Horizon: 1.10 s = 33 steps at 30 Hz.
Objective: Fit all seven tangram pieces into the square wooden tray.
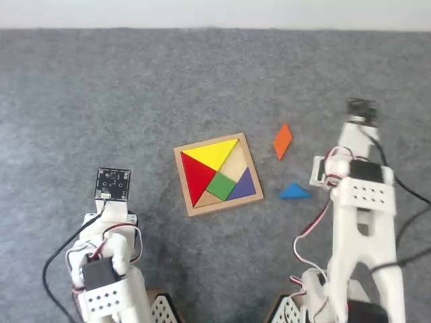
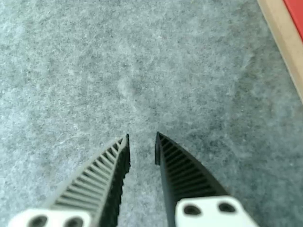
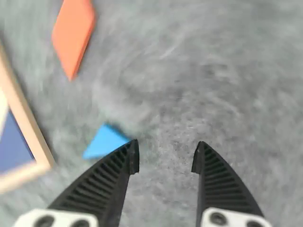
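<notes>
Blue triangle just beside the parted right gripper, on its tray side; left gripper, barely parted, far off.

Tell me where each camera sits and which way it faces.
High view: fixed overhead, looking down on the tray; both arms show.
Left wrist view: on the left arm, facing the grey mat past the left hand.
Right wrist view: on the right arm, facing the blue triangle past the right hand.
Shared: all three show the tray; high and right wrist also the orange piece.
</notes>
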{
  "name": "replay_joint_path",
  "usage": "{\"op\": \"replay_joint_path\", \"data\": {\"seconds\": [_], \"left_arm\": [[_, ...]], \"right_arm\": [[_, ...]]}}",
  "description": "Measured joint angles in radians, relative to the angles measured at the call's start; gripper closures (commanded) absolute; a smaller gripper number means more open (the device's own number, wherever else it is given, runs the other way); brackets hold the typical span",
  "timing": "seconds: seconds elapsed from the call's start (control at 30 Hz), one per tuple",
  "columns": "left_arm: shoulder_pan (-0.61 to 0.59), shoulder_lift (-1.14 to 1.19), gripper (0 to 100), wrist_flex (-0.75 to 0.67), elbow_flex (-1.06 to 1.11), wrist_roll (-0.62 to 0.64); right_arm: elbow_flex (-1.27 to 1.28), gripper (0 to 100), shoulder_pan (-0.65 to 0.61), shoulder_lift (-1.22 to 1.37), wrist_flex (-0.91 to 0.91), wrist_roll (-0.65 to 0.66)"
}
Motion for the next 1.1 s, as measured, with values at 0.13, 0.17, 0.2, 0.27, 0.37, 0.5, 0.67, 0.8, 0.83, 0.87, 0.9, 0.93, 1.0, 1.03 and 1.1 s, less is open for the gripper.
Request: {"op": "replay_joint_path", "data": {"seconds": [0.13,0.17,0.2,0.27,0.37,0.5,0.67,0.8,0.83,0.87,0.9,0.93,1.0,1.03,1.1], "left_arm": [[0.0,0.0,91,0.0,0.0,0.0],[0.0,0.0,91,0.0,0.0,0.0],[0.0,0.0,91,0.0,0.0,0.0],[0.0,0.0,91,0.0,0.0,0.0],[0.0,0.0,91,0.0,0.0,0.0],[0.0,0.0,91,0.0,0.0,0.0],[0.0,0.0,91,0.0,0.0,0.0],[0.0,0.0,91,0.0,0.0,0.0],[0.0,0.0,91,0.0,0.0,0.0],[0.0,0.0,91,0.0,0.0,0.0],[0.0,0.0,91,0.0,0.0,0.0],[0.0,0.0,91,0.0,0.0,0.0],[0.0,0.0,91,0.0,0.0,0.0],[0.0,0.0,91,0.0,0.0,0.0],[0.0,0.0,91,0.0,0.0,0.0]], "right_arm": [[0.021,79.6,0.002,-0.043,-0.021,-0.195],[0.04,79.6,-0.008,-0.044,-0.044,-0.215],[0.063,79.6,-0.02,-0.044,-0.071,-0.224],[0.114,79.6,-0.06,-0.044,-0.13,-0.232],[0.19,79.6,-0.124,-0.051,-0.216,-0.235],[0.212,79.4,-0.146,-0.051,-0.249,-0.235],[0.212,79.3,-0.163,-0.051,-0.201,-0.239],[0.212,79.3,-0.21,-0.051,-0.135,-0.302],[0.212,79.3,-0.224,-0.051,-0.124,-0.334],[0.212,79.3,-0.236,-0.051,-0.118,-0.362],[0.212,79.3,-0.258,-0.051,-0.115,-0.387],[0.212,79.3,-0.284,-0.051,-0.114,-0.405],[0.212,79.0,-0.311,-0.051,-0.11,-0.437],[0.212,78.2,-0.319,-0.051,-0.11,-0.457],[0.212,75.9,-0.333,-0.051,-0.11,-0.489]]}}
